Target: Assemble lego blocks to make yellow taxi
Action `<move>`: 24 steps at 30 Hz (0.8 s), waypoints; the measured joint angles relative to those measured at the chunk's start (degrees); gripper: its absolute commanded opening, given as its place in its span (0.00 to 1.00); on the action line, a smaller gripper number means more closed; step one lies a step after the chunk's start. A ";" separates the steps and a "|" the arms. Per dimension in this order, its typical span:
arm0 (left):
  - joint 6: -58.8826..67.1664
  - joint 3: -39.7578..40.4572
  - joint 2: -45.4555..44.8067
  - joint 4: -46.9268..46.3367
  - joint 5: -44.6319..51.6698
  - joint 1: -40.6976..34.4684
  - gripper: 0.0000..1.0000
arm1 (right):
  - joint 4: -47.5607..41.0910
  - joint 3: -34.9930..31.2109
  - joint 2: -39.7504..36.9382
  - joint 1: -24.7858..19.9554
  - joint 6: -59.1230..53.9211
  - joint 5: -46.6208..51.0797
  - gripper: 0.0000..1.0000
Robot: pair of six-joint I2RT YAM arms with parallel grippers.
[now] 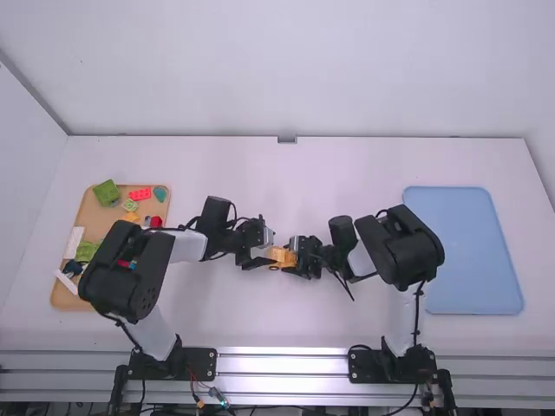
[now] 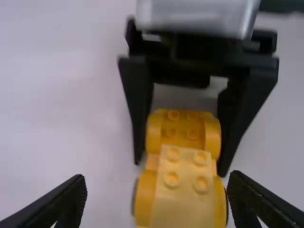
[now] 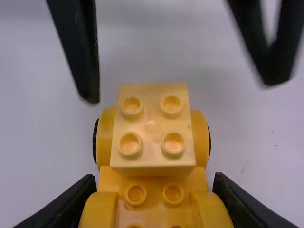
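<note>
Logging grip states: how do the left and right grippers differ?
The left gripper is open, the right gripper closed on the yellow car. The left gripper stands around the end with the pale block, with gaps beside it; the right gripper presses the opposite end's sides. Both are black, two-fingered and face each other.

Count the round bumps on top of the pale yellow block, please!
4 bumps: two on the side of the pale yellow block nearer the right gripper, two on the side nearer the left gripper. None looks hidden.
</note>
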 measured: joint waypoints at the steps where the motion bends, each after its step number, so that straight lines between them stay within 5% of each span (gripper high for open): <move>1: 0.00 0.00 -1.53 0.09 0.04 0.00 0.70 | 0.02 -0.02 0.00 0.00 -0.04 0.00 0.54; 6: -0.17 0.00 -3.34 -1.05 2.67 0.00 0.02 | -0.02 -0.02 0.00 0.00 -0.04 -0.02 0.54; 24: -0.20 0.00 2.34 -0.76 2.40 -0.20 0.02 | -0.13 -0.02 0.00 0.00 -0.09 -0.09 0.53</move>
